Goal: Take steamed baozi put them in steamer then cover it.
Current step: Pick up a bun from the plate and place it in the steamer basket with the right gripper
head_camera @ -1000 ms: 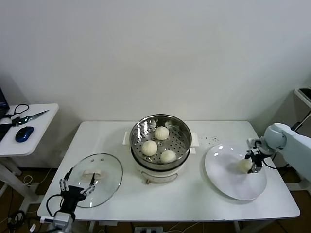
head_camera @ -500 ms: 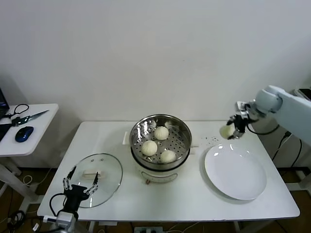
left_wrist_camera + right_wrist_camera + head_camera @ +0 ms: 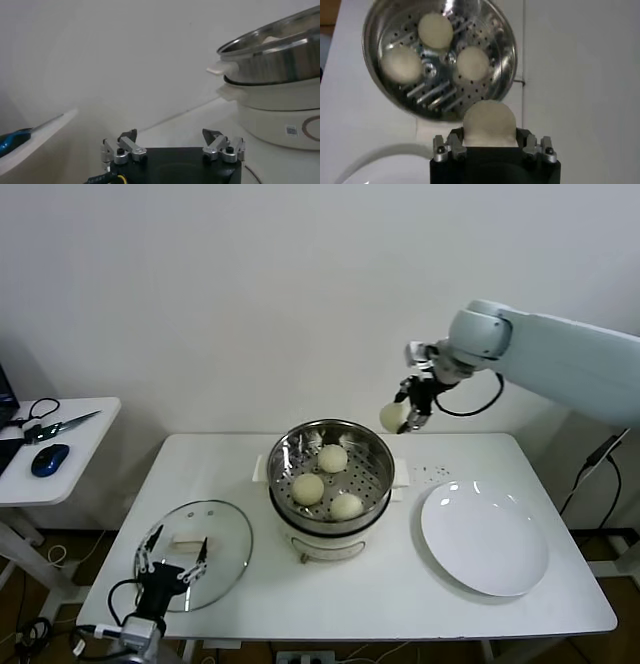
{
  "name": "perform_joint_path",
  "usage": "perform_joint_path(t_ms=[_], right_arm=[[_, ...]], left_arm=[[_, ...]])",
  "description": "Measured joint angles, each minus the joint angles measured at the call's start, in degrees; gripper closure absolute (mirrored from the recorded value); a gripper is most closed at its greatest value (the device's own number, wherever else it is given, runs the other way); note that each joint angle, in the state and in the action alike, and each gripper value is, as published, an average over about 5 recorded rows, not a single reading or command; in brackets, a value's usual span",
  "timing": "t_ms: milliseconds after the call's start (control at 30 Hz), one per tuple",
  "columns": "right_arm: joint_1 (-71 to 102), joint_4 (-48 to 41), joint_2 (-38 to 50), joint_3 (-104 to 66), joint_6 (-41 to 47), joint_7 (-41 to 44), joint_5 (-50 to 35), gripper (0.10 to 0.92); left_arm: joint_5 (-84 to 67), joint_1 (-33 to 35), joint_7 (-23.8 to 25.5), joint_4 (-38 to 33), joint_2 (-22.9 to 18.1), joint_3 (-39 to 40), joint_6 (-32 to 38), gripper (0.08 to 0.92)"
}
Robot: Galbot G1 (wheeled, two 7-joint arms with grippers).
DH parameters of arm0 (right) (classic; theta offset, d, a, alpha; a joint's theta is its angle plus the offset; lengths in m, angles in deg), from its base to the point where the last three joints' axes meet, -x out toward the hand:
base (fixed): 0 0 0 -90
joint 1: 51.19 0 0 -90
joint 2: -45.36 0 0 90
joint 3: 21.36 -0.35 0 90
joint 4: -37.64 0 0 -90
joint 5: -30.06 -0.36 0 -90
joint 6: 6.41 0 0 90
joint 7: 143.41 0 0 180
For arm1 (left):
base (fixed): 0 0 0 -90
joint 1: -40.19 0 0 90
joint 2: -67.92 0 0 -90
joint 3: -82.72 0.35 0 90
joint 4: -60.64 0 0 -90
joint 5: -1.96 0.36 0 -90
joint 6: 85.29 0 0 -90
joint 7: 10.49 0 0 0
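The steamer (image 3: 331,474) stands at table centre and holds three steamed baozi (image 3: 308,488), smooth and cream-white, on its perforated bottom. A fourth bun (image 3: 392,416) hangs in the air at the steamer's 2 o'clock, clamped in the right gripper (image 3: 408,412). The plate (image 3: 485,538) lies at 4 o'clock. The cover (image 3: 194,552) lies flat at 8 o'clock, with the left gripper (image 3: 172,565) above its near edge, fingers spread. The right wrist view shows the bun's domed top (image 3: 489,122) between the fingers.
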State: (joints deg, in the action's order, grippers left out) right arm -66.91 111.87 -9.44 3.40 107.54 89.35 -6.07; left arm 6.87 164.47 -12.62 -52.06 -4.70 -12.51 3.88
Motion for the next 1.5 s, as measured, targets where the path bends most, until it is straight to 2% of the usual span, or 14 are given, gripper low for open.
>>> perform_joint_path(t_ms=[300,900,1000,1167,1500], right_arm=[[1.3,1.8,-4.4,3.9,4.0,-4.2,-3.6,0.355],[9.1,-1.2,-8.1,5.2,5.9,-7.1,-2.8,0.345],[10.0,-1.4,-8.1,5.0,5.9,-7.4,-2.5,0.326],[10.5,-1.5,-8.0,4.5,6.0,-7.5,-2.2,0.224],[9.3,-0.9,-6.2,2.3,4.3,-5.8,-2.4,0.202]], left_arm=[[-0.4,-0.3,0.0,0.2,0.0,-0.4,0.1,0.177],[-0.7,0.3,0.0,-0.3,0.1,-1.5,-0.1,0.177],[-0.6,0.3,0.0,-0.3,0.1,-1.5,-0.1,0.177],[-0.5,0.3,0.0,-0.5,0.1,-1.5,-0.1,0.177],[-0.3,0.4,-0.1,-0.6,0.2,-1.4,-0.2,0.177]])
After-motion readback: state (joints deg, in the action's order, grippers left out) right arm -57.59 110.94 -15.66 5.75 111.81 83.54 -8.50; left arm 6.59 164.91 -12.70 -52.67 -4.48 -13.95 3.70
